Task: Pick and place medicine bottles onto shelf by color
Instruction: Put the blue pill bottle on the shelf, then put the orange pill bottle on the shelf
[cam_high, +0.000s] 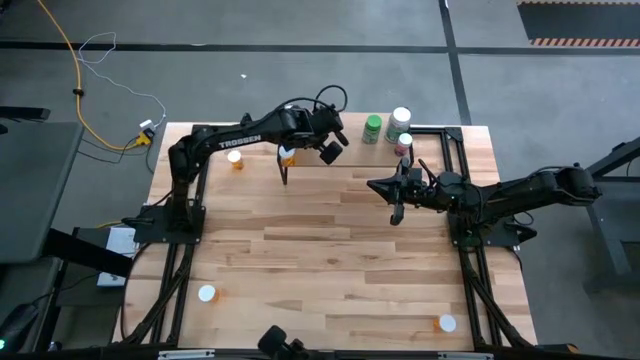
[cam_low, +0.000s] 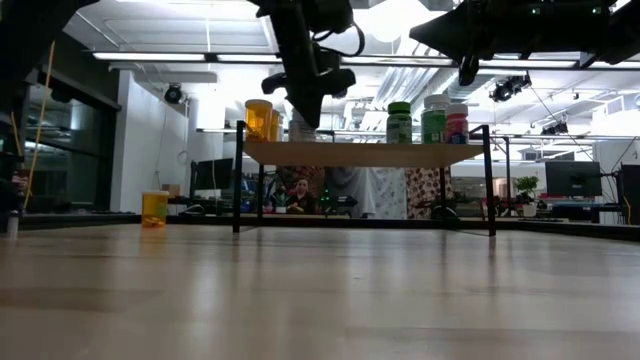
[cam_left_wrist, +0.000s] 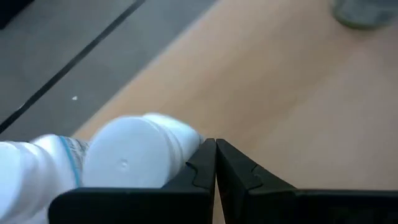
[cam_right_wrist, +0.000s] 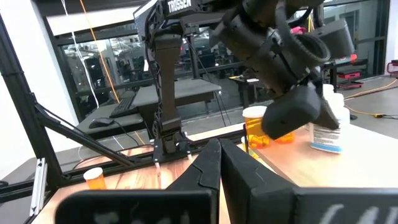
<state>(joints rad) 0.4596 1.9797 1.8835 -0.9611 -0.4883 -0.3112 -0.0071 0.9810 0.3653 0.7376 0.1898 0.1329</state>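
Observation:
The shelf (cam_high: 345, 168) stands at the table's far edge on thin black legs. On its left end stand two orange bottles (cam_high: 288, 153) and two white bottles (cam_right_wrist: 326, 127). My left gripper (cam_left_wrist: 216, 146) hovers shut over that end, with one white bottle's cap (cam_left_wrist: 134, 158) just beside one finger. A green bottle (cam_high: 372, 127), a white-capped one (cam_high: 401, 118) and a pink one (cam_high: 404, 143) stand on the shelf's right part. My right gripper (cam_right_wrist: 219, 149) is shut and waits in the air at mid-right. My left gripper slants down from above over the shelf's left end with nothing between its shut fingers. The outer side of one finger (cam_left_wrist: 202, 158) lies right by that white bottle's cap edge (cam_left_wrist: 183, 146); I cannot tell whether it touches. The bottle stands on the shelf.
An orange bottle (cam_high: 236, 158) stands on the table left of the shelf. Two white-capped bottles stand near the front edge, one at the left (cam_high: 206, 293) and one at the right (cam_high: 447, 322). Black frame rails run along both table sides.

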